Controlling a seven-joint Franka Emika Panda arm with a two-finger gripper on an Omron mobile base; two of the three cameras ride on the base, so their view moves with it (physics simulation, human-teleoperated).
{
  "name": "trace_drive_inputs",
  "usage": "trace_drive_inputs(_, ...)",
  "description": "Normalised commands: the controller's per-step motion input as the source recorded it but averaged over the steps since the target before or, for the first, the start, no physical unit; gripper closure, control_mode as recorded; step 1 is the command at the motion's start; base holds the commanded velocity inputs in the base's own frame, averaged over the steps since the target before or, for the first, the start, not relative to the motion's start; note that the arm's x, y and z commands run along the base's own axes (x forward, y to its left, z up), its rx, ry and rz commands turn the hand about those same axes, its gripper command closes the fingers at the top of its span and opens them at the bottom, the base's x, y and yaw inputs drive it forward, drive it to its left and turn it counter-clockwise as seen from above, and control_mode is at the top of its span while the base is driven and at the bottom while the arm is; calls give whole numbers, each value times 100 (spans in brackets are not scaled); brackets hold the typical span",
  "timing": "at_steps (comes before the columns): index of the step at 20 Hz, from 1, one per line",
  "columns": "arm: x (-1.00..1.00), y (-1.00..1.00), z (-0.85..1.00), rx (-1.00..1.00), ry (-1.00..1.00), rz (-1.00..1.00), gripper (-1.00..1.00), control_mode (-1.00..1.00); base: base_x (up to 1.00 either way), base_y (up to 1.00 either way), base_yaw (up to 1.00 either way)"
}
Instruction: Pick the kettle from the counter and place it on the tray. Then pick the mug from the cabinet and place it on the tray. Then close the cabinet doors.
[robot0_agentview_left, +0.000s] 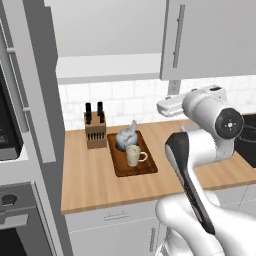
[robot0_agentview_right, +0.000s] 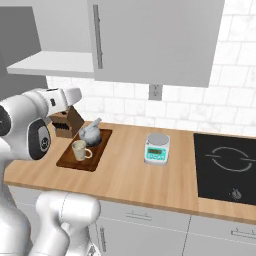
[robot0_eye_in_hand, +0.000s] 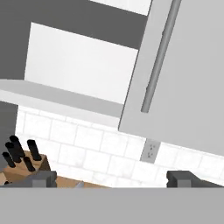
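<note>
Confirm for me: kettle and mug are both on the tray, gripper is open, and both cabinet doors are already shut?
Not quite. The kettle and mug sit on the tray and the gripper is open, but the cabinet is still open on one side, as the left base view shows.

Kettle (robot0_agentview_left: 125, 137) behind mug (robot0_agentview_left: 134, 155) on tray (robot0_agentview_left: 145, 169), knife block (robot0_agentview_left: 95, 129) just left, cabinet (robot0_agentview_left: 107, 67) above counter (robot0_agentview_left: 90, 180)

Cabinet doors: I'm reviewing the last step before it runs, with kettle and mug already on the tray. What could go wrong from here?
1. The left door stands swung out edge-on beside the oven column, away from the open claw; reaching round it could be awkward.
2. The claw faces the right door, which looks shut; pushing there would do nothing.
3. The arm hangs above the tray; a low sweep could knock the mug or kettle.
</note>
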Motion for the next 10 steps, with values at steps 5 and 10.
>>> trace_drive_inputs(5,-42,34,22,-3,-6,16,-100,-100,0,0,0)
trace_drive_inputs(10,-50,45,24,-15,-21,39,-100,-100,0,0,0)
